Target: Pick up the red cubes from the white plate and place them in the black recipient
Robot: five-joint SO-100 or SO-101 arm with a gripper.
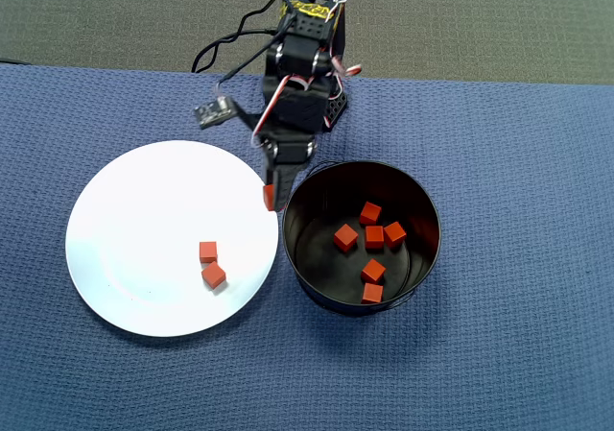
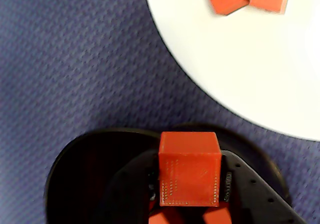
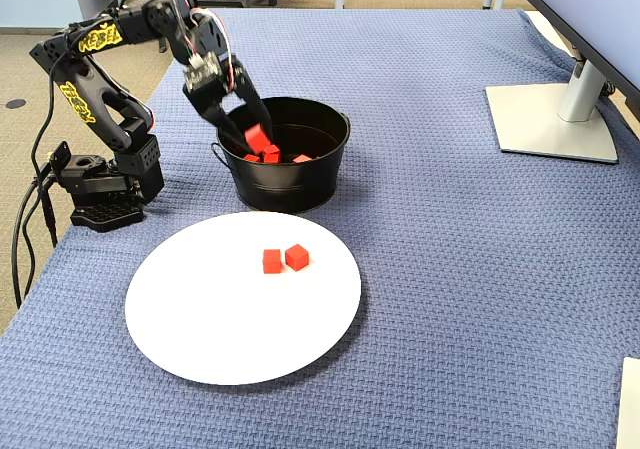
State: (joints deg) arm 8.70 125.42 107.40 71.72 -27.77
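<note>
Now | gripper [image 3: 257, 139] clamped on red cube [image 2: 189, 168] | above black recipient [image 1: 422, 258] rim (plate-side edge)

The only lettering sits on the black arm [image 3: 95, 89], in yellow. In the fixed view one yellow strip runs along the upper link [image 3: 103, 37] and another along the lower link [image 3: 72, 96]; both look like short words, but the letters are too small and slanted to read with any confidence. In the overhead view a yellow patch [image 1: 305, 11] shows near the top of the arm, also illegible.
</note>
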